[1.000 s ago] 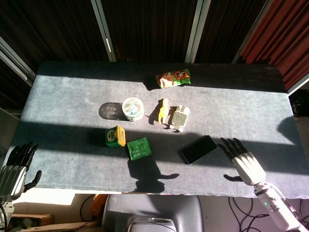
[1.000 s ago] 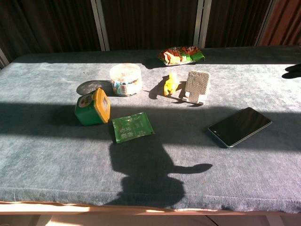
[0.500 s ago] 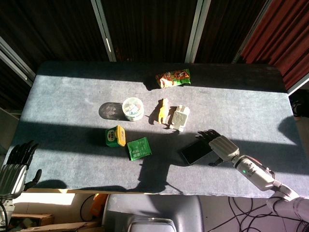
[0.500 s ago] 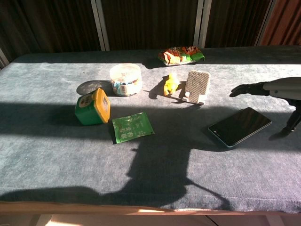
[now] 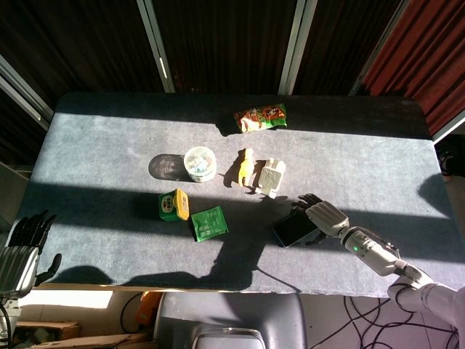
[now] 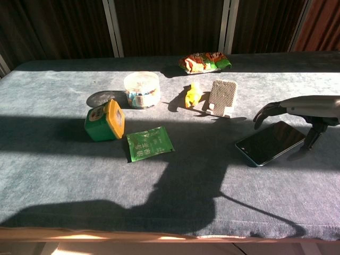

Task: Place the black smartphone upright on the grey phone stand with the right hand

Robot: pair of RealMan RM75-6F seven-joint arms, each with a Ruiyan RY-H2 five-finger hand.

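- A grey cloth-covered table (image 5: 109,153) is lying half in sunlight and half in shadow, seen from above in the head view and from the front in the chest view.
- The black smartphone (image 5: 293,228) (image 6: 271,142) is lying flat, screen up, towards the front right of the table, angled diagonally.
- The right hand (image 5: 322,216) (image 6: 297,112) is reaching in from the right edge and hovering over the far right end of the smartphone. Its fingers (image 6: 264,112) are spread and curving downward, and its thumb (image 6: 312,137) is pointing down beside the phone's near right edge. It is holding nothing; whether it is touching the phone cannot be told.
- The grey phone stand (image 5: 272,177) (image 6: 222,98) is standing upright near the table's centre, behind and to the left of the smartphone, well apart from it.
- A small yellow figure (image 5: 245,166) (image 6: 191,95) is standing just beside the stand on its left.
- A round clear tub (image 5: 200,163) (image 6: 141,90) is sitting further left.
- A green box with a yellow lid (image 5: 174,204) (image 6: 104,121) is lying nearer the front, with a green sachet (image 5: 209,222) (image 6: 149,143) lying flat to its right.
- A red and green snack packet (image 5: 259,117) (image 6: 204,61) is lying towards the back edge.
- The left hand (image 5: 20,251) is over the table's front left corner, fingers open and holding nothing.
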